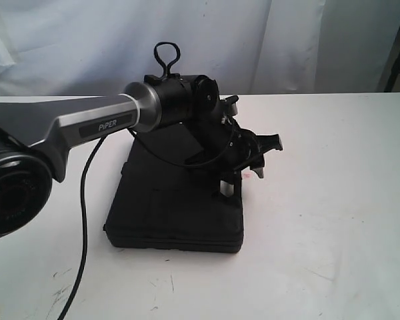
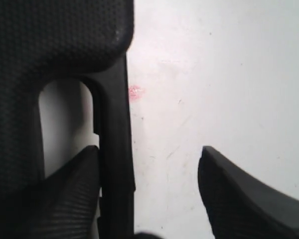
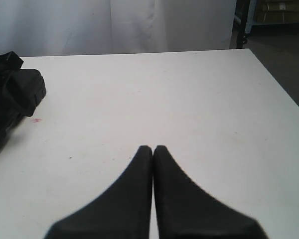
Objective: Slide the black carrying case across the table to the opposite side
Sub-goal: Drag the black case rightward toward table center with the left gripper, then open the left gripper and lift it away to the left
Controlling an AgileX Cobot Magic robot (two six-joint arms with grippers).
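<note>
The black case (image 1: 173,213) lies flat on the white table (image 1: 333,200), left of the middle. My left gripper (image 1: 243,175) is down at the case's right edge, where the handle is. In the left wrist view the left gripper (image 2: 148,154) is open and straddles the handle bar (image 2: 114,149). One finger (image 2: 74,189) sits in the cut-out and the other finger (image 2: 239,199) is over bare table. The textured case (image 2: 60,45) fills one side of that view. My right gripper (image 3: 153,148) is shut on nothing, above bare table; the exterior view does not show it.
A tiny pink spot (image 2: 135,91) marks the table just beside the handle. The left arm (image 1: 93,123) and its cable (image 1: 85,220) cross over the case's far part. A white curtain (image 1: 287,40) hangs behind. The table's edge (image 3: 276,84) drops to dark floor.
</note>
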